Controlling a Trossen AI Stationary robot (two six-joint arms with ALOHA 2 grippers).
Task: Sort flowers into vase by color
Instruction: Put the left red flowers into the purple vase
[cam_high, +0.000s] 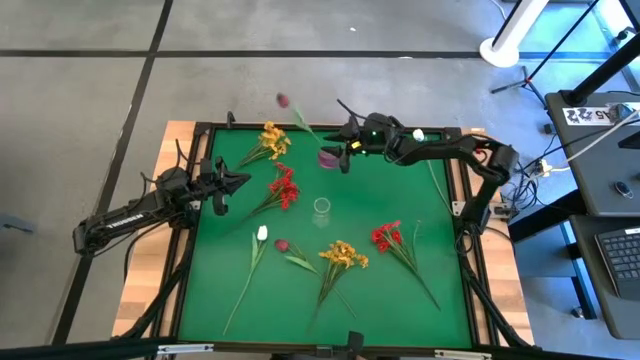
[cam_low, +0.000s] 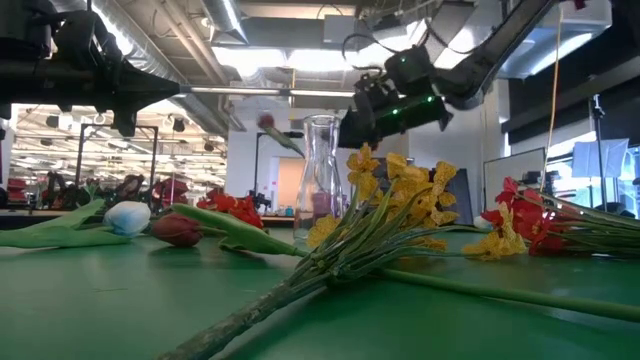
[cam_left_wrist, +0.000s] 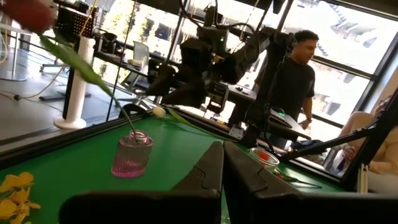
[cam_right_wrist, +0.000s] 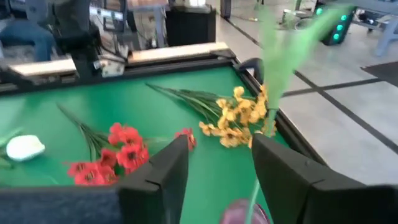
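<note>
A small pink vase (cam_high: 328, 157) stands near the table's far edge. A maroon tulip bud (cam_high: 283, 100) on a long green stem leans out of it, tilted toward the far left. My right gripper (cam_high: 345, 158) hovers just above this vase, open, with the stem (cam_right_wrist: 254, 198) between its fingers. A clear glass vase (cam_high: 321, 208) stands mid-table. Yellow (cam_high: 272, 140) and red (cam_high: 284, 187) clusters lie far left. A white bud (cam_high: 262, 233), a maroon bud (cam_high: 282, 244), a yellow cluster (cam_high: 343, 255) and a red cluster (cam_high: 386, 236) lie nearer. My left gripper (cam_high: 230, 184) waits at the left, shut. My right gripper is open, pointing nearly sideways over the pink vase (cam_right_wrist: 244, 214), with the tulip's stem running up close to one finger (cam_right_wrist: 280, 171). Whether that finger touches the stem cannot be told. The stem's lower end stands in the vase.
Another green stem (cam_high: 436, 185) lies along the table's right side. A raised dark frame (cam_high: 195, 240) borders the green mat. A person (cam_left_wrist: 292, 81) stands beyond the table in the left wrist view. Bare mat shows between the clear vase and the right edge.
</note>
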